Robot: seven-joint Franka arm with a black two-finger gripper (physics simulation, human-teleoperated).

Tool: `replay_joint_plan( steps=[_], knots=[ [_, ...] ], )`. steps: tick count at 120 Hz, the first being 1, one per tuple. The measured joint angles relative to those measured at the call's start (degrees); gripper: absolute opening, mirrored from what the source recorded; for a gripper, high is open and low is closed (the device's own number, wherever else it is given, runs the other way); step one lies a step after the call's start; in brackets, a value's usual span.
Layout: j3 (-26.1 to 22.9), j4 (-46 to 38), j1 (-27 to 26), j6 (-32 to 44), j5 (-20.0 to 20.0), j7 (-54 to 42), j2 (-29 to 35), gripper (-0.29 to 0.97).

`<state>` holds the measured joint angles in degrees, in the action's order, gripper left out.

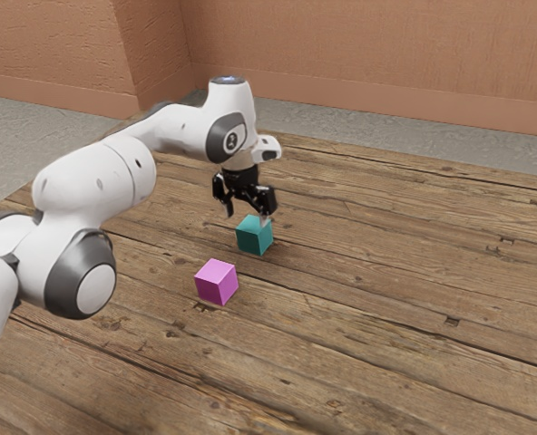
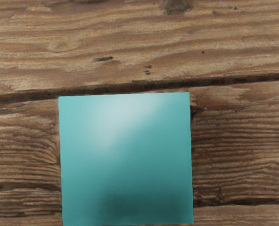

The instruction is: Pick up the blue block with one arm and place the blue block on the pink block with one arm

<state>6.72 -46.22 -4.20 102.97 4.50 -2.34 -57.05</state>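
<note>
Pink block near blue block, apart

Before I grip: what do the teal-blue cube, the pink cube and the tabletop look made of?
Teal-blue cube: smooth, perhaps plastic or painted; flat colour, soft sheen on top, no grain. Pink cube: same flat, grainless look, probably alike. Plank tabletop: weathered wood, matte; grain, knots and dark seams show.

blue block resting flat, pink block near
</note>
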Motion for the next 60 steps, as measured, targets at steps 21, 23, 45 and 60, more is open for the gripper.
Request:
replay_joint_plan(
  steps=[21, 23, 45, 60],
  knots=[
    [-0.1, 2.7, 0.3, 1.7, -0.1, -0.8, -2.3, 0.68],
    [-0.1, 3.1, 0.3, 1.8, -0.1, -0.9, -2.6, 0.68],
    [-0.4, 4.8, 0.3, 2.7, -0.1, -1.4, -5.5, 0.68],
    [-0.5, 4.9, 0.7, 3.3, -0.1, -1.7, -6.3, 0.68]
  ],
)
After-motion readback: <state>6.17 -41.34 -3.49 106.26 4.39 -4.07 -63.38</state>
